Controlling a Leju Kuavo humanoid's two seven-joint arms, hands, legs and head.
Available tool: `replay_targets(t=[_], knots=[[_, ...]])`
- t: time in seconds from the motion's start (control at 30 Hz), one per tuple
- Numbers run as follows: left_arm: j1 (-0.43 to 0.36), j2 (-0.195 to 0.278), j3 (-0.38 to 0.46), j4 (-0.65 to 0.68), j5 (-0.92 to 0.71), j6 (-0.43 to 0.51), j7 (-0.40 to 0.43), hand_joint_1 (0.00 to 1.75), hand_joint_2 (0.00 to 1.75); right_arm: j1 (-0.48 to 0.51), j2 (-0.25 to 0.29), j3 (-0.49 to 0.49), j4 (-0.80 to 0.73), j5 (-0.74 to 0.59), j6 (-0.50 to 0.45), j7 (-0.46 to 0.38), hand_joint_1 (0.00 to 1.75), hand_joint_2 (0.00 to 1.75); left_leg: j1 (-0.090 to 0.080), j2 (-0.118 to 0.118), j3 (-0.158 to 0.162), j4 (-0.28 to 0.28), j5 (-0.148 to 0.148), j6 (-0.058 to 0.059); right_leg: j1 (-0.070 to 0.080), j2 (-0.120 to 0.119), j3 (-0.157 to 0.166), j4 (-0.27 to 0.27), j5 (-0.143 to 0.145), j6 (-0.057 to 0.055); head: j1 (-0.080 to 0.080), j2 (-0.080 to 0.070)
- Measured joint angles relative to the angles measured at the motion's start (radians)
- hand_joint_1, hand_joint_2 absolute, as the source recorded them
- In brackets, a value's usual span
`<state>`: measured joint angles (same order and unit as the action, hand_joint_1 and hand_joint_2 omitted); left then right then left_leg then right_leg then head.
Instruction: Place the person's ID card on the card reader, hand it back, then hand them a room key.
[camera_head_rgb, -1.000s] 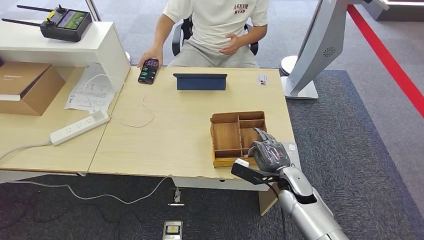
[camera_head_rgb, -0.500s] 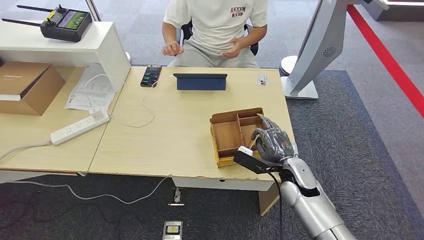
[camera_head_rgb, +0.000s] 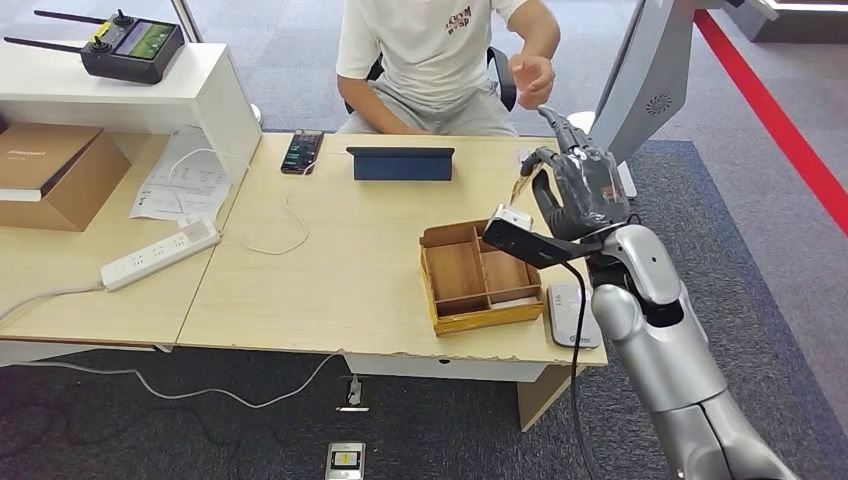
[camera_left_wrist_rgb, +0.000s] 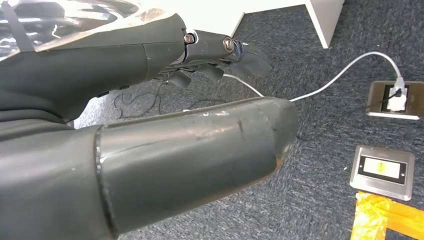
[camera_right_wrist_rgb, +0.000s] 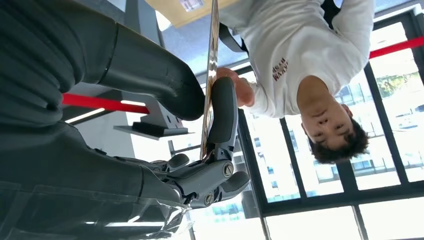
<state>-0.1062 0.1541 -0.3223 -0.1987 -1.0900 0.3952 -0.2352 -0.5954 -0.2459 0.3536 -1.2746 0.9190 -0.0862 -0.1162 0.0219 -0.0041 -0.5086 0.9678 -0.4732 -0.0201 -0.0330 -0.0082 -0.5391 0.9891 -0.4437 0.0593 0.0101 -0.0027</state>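
Pinching card edge-on in right hand, beyond tray, toward person's hand; risking slipping before grasp. Left hand hanging, holding nothing, fingers apart.

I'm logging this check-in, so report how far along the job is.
Partly done: the card reader beside the wooden tray lies bare, so the scan is probably over. In hand: the right hand pinches a card and holds it up toward the person's hand, which has not yet taken it. Whether it is the ID or the room key, I cannot tell. If the ID, the key handover is left.
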Motion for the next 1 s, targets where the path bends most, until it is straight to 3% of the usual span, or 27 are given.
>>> replay_targets(t=[0.13,0.3,0.53,0.7,1.0], knots=[[-0.001,0.000,0.000,0.000,-0.014,0.000,-0.011,0.00,0.00,-0.078,0.016,0.003,0.047,-0.023,-0.007,-0.051,1.75,1.75,0.000,0.000,-0.001,0.000,0.000,0.000,0.000,0.000,0.000,0.000,0.000,0.000,0.000,0.000],[-0.009,0.000,-0.001,-0.001,-0.034,-0.008,-0.026,0.00,0.00,-0.234,0.070,0.017,0.241,-0.021,-0.052,-0.121,1.75,1.75,0.000,0.000,-0.001,0.000,0.001,-0.001,0.000,0.000,0.000,0.001,0.001,-0.001,0.000,0.000],[-0.019,-0.004,-0.003,-0.001,-0.043,-0.017,-0.030,0.00,0.00,-0.403,0.165,0.057,0.522,0.054,-0.072,-0.111,1.75,1.75,0.001,0.000,-0.002,0.000,0.001,-0.002,0.001,0.000,-0.001,0.001,0.001,-0.001,0.000,0.000],[-0.023,-0.004,-0.005,-0.001,-0.049,-0.020,-0.025,0.00,0.00,-0.459,0.210,0.092,0.664,0.108,-0.067,-0.063,1.75,1.75,0.001,0.000,-0.002,0.000,0.001,-0.002,0.001,0.000,-0.001,0.001,0.001,-0.001,0.000,0.000],[-0.021,-0.004,-0.005,-0.001,-0.037,-0.018,-0.018,0.00,0.00,-0.499,0.240,0.121,0.804,0.122,-0.056,-0.038,1.75,1.75,0.001,-0.001,-0.002,0.000,0.001,-0.002,0.001,0.000,-0.002,0.001,0.001,-0.001,0.000,0.000]])
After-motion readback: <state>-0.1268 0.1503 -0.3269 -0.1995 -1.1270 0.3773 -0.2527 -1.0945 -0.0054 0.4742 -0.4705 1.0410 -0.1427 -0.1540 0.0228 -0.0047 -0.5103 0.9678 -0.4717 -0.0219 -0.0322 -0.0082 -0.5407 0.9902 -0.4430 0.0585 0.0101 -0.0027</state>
